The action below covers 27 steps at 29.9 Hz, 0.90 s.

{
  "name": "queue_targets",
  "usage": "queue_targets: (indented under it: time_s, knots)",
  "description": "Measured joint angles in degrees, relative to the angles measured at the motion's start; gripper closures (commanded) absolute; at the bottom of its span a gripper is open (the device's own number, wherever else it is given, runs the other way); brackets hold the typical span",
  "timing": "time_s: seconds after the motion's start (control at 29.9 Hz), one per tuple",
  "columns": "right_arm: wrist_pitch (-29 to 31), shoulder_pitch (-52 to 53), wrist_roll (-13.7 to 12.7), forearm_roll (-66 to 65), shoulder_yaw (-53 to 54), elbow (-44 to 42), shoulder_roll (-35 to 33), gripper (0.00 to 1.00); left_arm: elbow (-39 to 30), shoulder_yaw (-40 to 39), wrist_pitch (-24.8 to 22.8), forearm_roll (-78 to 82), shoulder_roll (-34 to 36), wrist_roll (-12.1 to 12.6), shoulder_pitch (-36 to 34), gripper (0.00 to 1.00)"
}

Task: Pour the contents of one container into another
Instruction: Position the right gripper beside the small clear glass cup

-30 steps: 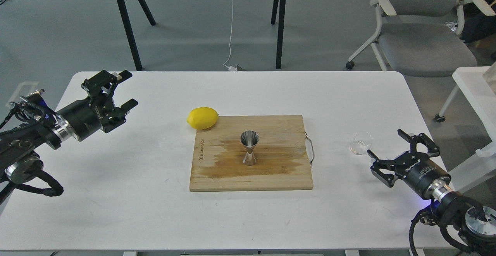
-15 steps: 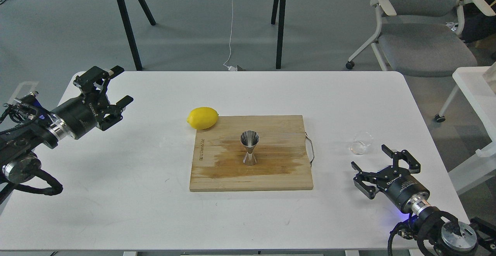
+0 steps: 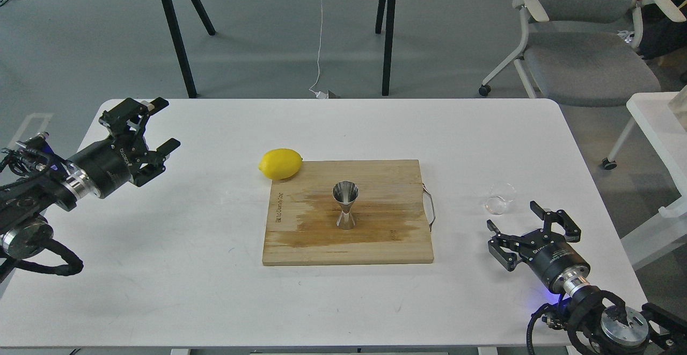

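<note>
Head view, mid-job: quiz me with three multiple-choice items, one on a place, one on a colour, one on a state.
1. Where does the shiny steel hourglass jigger stand?
A. On the wooden cutting board
B. On the bare white table
C. Inside the glass cup

2. What colour is the oval fruit at the board's far left corner?
A. Green
B. Yellow
C. Red

3. What state is the right pincer in?
A. Shut on the cup
B. Shut on nothing
C. Open

Answers: 1 A, it stands upright mid-board. 2 B, it is a yellow lemon. 3 C, its fingers are spread, short of the small clear glass cup.
</note>
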Motion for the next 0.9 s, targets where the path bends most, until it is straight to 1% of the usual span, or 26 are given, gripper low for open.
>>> queue_targets:
  time_s: [0.43, 0.9]
  knots:
    - [0.00, 0.79, -0.05, 0.02, 2.20, -6.31, 3.76, 0.00, 1.13, 0.17, 0.00, 0.00, -0.46, 0.00, 0.05, 0.01]
    - [0.00, 3.04, -0.07, 0.02, 2.57, -8.83, 5.49, 0.00, 1.70, 0.17, 0.00, 0.00, -0.48, -0.01, 0.52, 0.01]
